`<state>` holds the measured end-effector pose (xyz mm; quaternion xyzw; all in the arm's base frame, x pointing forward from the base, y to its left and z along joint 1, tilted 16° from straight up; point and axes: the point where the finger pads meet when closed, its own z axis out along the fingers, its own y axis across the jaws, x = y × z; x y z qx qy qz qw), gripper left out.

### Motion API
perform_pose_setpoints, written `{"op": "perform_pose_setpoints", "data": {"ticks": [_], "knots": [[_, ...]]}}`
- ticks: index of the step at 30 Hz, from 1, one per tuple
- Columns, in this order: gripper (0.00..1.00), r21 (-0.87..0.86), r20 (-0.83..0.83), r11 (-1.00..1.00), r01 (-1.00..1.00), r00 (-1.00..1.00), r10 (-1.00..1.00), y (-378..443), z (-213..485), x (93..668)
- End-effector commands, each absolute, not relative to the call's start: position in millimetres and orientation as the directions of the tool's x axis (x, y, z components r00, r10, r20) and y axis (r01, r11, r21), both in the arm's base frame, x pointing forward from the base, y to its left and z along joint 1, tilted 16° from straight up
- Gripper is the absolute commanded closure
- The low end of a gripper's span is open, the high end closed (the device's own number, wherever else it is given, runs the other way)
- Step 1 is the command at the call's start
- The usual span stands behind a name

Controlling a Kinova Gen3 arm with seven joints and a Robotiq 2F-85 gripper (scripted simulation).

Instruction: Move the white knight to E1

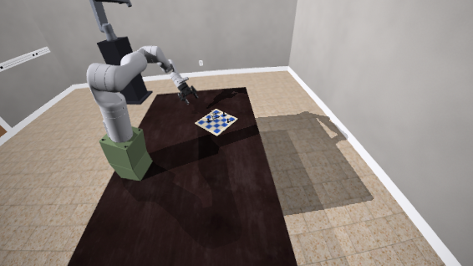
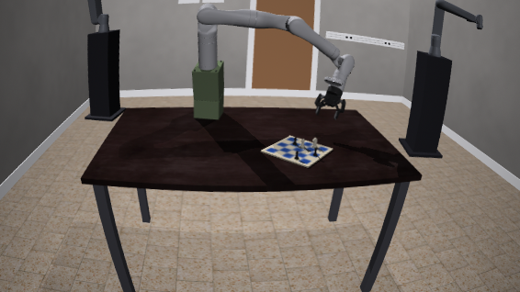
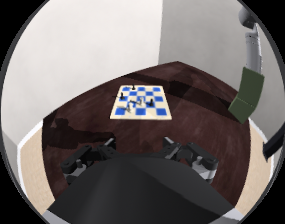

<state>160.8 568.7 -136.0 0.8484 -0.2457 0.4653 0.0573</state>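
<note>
A small blue-and-cream chessboard lies on the dark table. A few small pieces stand on it, all upright. Two pale pieces stand near the board's far side, and dark pieces stand closer to its near side. The pieces are too small to tell which one is the white knight. My gripper is open and empty. It hangs above the table behind the board, well apart from it.
The arm's green pedestal stands on the table's far side. Black camera stands stand on the floor beside the table. A wall rises beyond the table's edge near the board.
</note>
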Motion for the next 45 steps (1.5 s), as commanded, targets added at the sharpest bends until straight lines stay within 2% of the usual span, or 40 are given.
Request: {"op": "perform_pose_setpoints", "data": {"ticks": [1,16,25,37,39,45], "knots": [[0.00,-0.148,0.808,-0.874,-0.464,0.453,-0.377,578.3,-111.1,152.8],[0.00,-0.146,0.807,-0.872,-0.467,0.453,-0.378,577.4,-103.3,152.0],[0.00,-0.159,0.767,-0.849,-0.504,0.478,-0.427,577.6,-101.3,170.6],[0.00,-0.217,0.522,-0.691,-0.690,0.516,-0.679,561.8,-82.0,240.9],[0.00,-0.217,0.522,-0.691,-0.690,0.516,-0.679,561.8,-82.0,240.9],[0.00,-0.241,0.344,-0.560,-0.793,0.470,-0.813,543.5,-60.8,268.5]]}}
